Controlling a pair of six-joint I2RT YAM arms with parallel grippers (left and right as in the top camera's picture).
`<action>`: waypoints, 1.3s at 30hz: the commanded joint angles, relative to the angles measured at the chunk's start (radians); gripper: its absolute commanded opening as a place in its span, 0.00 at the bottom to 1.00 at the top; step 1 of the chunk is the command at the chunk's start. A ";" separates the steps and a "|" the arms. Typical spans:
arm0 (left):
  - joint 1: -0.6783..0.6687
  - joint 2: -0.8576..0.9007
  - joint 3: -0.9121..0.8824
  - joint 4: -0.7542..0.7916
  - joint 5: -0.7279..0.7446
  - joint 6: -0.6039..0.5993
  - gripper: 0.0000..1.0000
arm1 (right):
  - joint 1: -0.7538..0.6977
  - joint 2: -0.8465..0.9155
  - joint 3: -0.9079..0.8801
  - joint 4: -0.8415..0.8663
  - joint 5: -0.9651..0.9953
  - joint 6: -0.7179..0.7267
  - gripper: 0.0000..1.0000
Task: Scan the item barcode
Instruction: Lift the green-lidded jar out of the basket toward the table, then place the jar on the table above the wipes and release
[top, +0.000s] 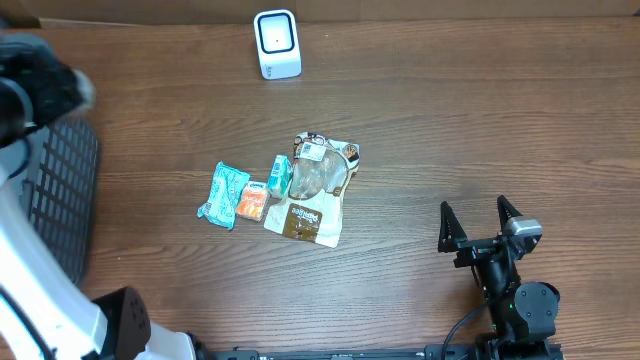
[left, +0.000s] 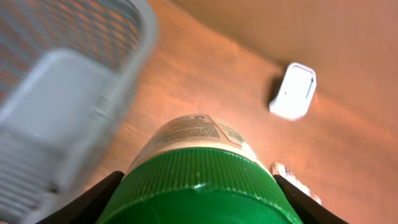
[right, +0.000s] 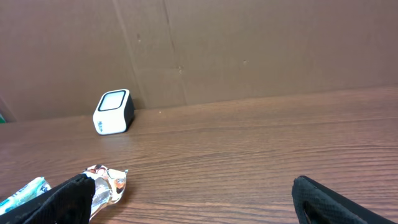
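A white jar with a ribbed green lid (left: 199, 180) and a printed label fills the left wrist view. My left gripper (left: 199, 198) is shut on the lid, one dark finger on each side. It hovers beside the grey mesh basket (left: 68, 93), and in the overhead view it is a blur (top: 45, 85) at the far left. The white barcode scanner (top: 277, 44) stands at the table's back edge and is also seen as the scanner (left: 293, 91) and the scanner (right: 114, 111). My right gripper (top: 479, 215) rests open and empty at the front right, gripper (right: 199, 202).
A pile lies mid-table: a teal packet (top: 224, 193), an orange packet (top: 252, 203), a small green carton (top: 280, 175) and a foil snack bag (top: 318, 165) with a brown label (top: 305, 222). The grey mesh basket (top: 60, 190) sits at the left edge. A cardboard wall (right: 249, 43) backs the table.
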 joint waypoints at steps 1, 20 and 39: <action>-0.085 0.054 -0.061 -0.010 0.007 0.050 0.53 | 0.006 -0.012 -0.011 0.003 0.010 0.002 1.00; -0.384 0.287 -0.610 0.400 -0.059 0.000 0.51 | 0.006 -0.012 -0.011 0.003 0.010 0.002 1.00; -0.436 0.513 -0.764 0.665 -0.140 -0.123 0.51 | 0.006 -0.012 -0.011 0.003 0.010 0.002 1.00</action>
